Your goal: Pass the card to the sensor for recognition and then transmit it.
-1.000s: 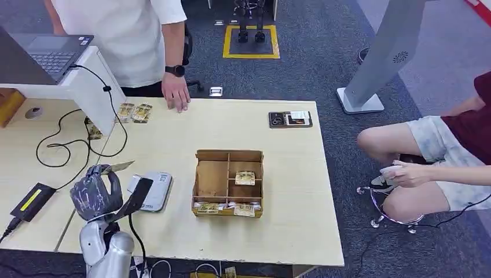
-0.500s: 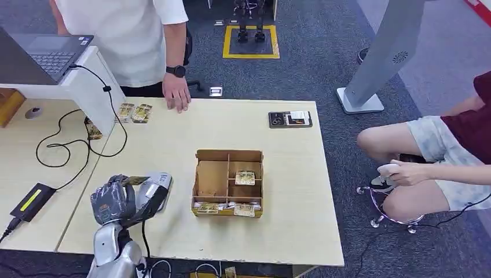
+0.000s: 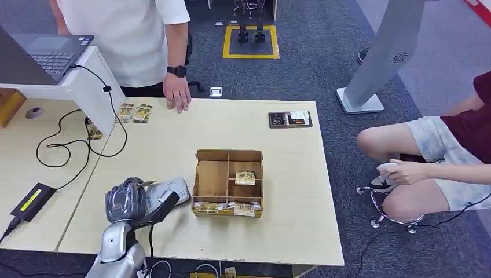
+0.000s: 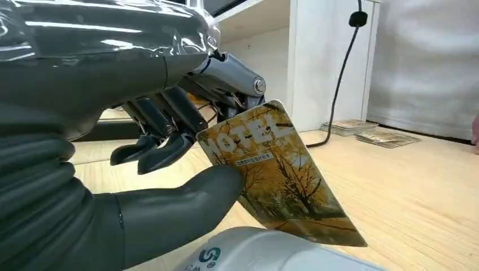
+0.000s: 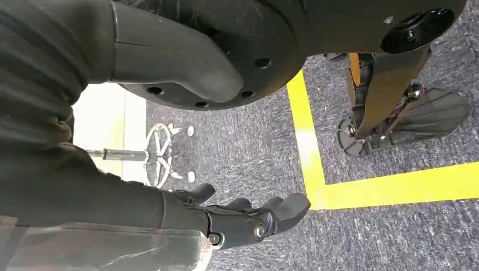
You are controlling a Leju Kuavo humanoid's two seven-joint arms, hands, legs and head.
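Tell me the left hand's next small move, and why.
Probably lower the card flat onto the white sensor and hold it there. The left hand grips the card tilted just above the sensor, so a reading likely needs it closer.

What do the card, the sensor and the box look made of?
Card: glossy printed plastic or laminate, flat and stiff in the left hand. Sensor: smooth white plastic by its sheen. Box: matte brown sheet with slotted dividers, cardboard or thin wood.

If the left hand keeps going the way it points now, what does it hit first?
Probably the cardboard box. The left hand, pinching the card over the sensor, points toward the box's near side wall. Height above the table is unclear, so it might pass over.
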